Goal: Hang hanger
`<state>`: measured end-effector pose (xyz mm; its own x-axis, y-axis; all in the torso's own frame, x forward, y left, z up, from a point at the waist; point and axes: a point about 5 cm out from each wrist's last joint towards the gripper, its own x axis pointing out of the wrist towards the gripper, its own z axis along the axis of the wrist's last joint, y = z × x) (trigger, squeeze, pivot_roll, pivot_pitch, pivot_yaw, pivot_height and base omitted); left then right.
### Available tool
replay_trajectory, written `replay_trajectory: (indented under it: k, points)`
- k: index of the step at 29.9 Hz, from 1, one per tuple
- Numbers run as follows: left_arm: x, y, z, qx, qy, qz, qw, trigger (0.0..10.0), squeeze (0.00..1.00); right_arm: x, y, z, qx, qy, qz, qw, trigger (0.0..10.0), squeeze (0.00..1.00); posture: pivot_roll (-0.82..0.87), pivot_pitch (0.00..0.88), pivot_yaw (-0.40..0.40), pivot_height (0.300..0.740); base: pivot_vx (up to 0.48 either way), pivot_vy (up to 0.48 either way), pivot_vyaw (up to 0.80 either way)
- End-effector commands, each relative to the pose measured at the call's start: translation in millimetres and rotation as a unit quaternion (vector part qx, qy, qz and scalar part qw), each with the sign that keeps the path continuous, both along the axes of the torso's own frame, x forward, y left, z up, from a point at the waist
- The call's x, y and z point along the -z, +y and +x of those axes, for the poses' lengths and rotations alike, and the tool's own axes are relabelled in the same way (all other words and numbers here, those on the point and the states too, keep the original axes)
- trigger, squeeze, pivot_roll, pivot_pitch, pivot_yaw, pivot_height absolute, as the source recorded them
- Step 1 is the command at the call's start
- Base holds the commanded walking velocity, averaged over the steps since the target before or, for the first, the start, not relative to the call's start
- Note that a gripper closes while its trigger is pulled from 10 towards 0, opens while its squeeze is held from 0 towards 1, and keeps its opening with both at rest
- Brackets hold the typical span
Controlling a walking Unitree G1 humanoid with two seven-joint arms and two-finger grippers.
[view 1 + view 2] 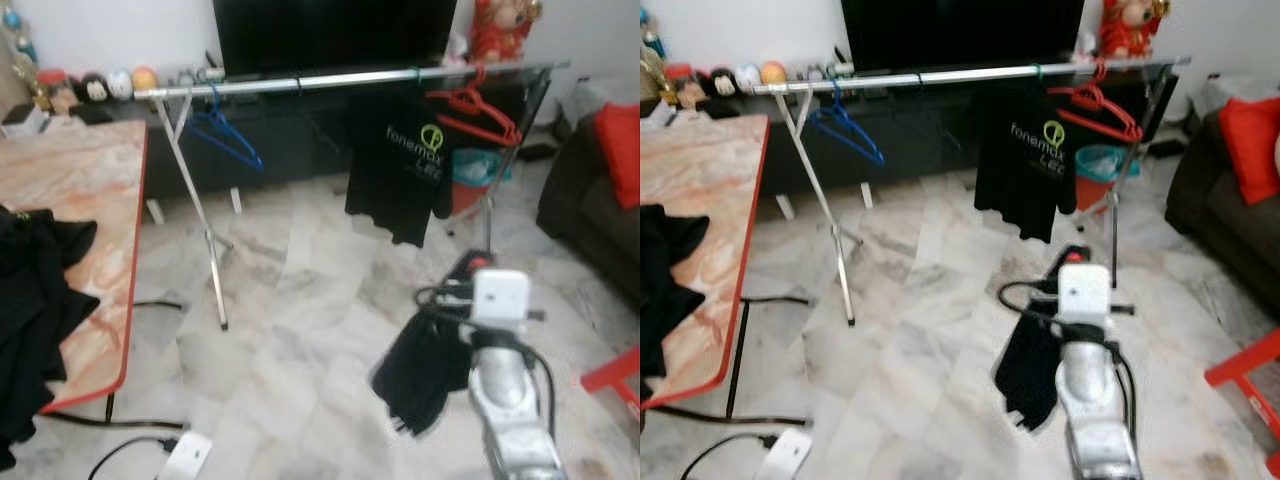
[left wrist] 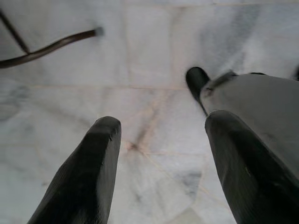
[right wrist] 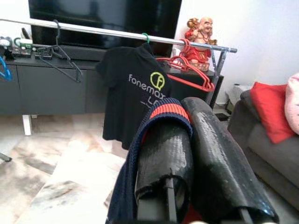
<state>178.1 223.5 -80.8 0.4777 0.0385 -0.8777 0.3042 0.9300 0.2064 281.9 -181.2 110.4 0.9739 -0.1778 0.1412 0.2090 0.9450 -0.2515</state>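
A silver clothes rail (image 1: 340, 78) stands across the room ahead. On it hang a black printed T-shirt (image 1: 400, 170), a bunch of red hangers (image 1: 470, 110) and a blue hanger (image 1: 225, 135). My right gripper (image 3: 184, 109) is raised toward the rail and is shut on a dark navy garment with a red collar band (image 3: 163, 110). The garment (image 1: 415, 375) droops below my right arm. I cannot make out a hanger inside it. My left gripper (image 2: 159, 126) hangs open over the marble floor, with nothing between its fingers (image 2: 88, 172).
A marble-topped table (image 1: 90, 190) with black clothes (image 1: 30, 300) stands at the left. A dark sofa (image 1: 590, 220) with a red cushion (image 1: 620, 150) and a red stool (image 1: 612, 378) are at the right.
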Motion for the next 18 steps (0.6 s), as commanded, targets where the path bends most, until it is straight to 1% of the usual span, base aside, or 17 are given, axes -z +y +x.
replay_trajectory:
  k: [1, 2, 9, 18]
  points:
    - [2.3, -5.3, -2.3, 0.001, 0.007, -0.007, 1.000, 10.0, 0.00, -4.9, -5.7, 1.2, 0.007, -0.009, -0.007, 1.000, 10.0, 0.00, -0.03, 0.000, 0.029, 0.740, 0.000, -0.330, 0.00]
    - [2.3, -5.3, -2.3, 0.001, 0.008, -0.007, 1.000, 10.0, 0.00, -5.0, -5.4, 1.2, 0.006, -0.009, -0.008, 1.000, 10.0, 0.00, -0.03, 0.000, 0.029, 0.740, 0.000, -0.330, 0.00]
    - [2.4, -5.2, -2.5, 0.001, 0.008, -0.007, 1.000, 10.0, 0.00, -5.2, -5.7, 1.4, 0.006, -0.008, -0.008, 1.000, 10.0, 0.00, -0.03, 0.000, 0.029, 0.740, 0.000, -0.327, 0.42]
    - [2.7, -5.4, -3.0, 0.001, 0.009, -0.007, 1.000, 10.0, 0.00, -5.2, -6.4, 1.5, 0.006, -0.009, -0.007, 1.000, 10.0, 0.00, -0.03, 0.000, 0.030, 0.740, 0.000, -0.327, 0.00]
